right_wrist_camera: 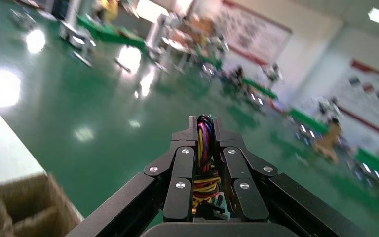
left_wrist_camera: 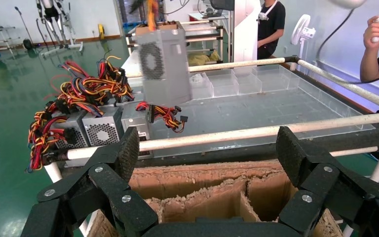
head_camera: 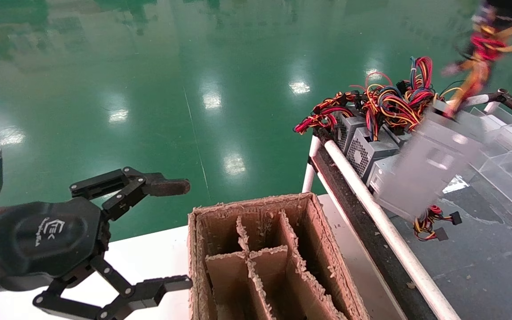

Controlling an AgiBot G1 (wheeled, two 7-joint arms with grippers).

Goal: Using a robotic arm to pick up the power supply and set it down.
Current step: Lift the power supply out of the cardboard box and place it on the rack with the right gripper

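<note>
Near edge of head view, lower left: left gripper (head_camera: 174, 235) parked over the white table (head_camera: 158, 249), jaws spread wide, holding nothing. Idle.

Lower centre: cardboard box (head_camera: 256, 209) with ragged dividers, compartments look empty as far as visible.

Mid right: rack with white rail (head_camera: 371, 200), a row of other grey supplies (head_camera: 362, 151) with a tangle of wires on top.

Upper right: the power supply (head_camera: 429, 171) is airborne above the rack, tilted and motion-blurred. It hangs from its wire bundle (head_camera: 482, 53), which runs up to the frame's top right corner where the right gripper sits, mostly out of that view. Right wrist view confirms it: right gripper (right_wrist_camera: 206, 143) clenched on the wires, red/yellow/purple strands pinched between the fingers. The box itself isn't gripped; it dangles below the gripper, well apart from the fingertips.

Risks, my read:
- Pendulum swing. Wire-only grip gives no control of box attitude, so it could clip the rail or box wall on the way over.
- Wires slipping through the fingers under load, leading to a drop.
- Trailing connectors (head_camera: 442, 226) snagging the neighbouring supplies' wires.
</note>
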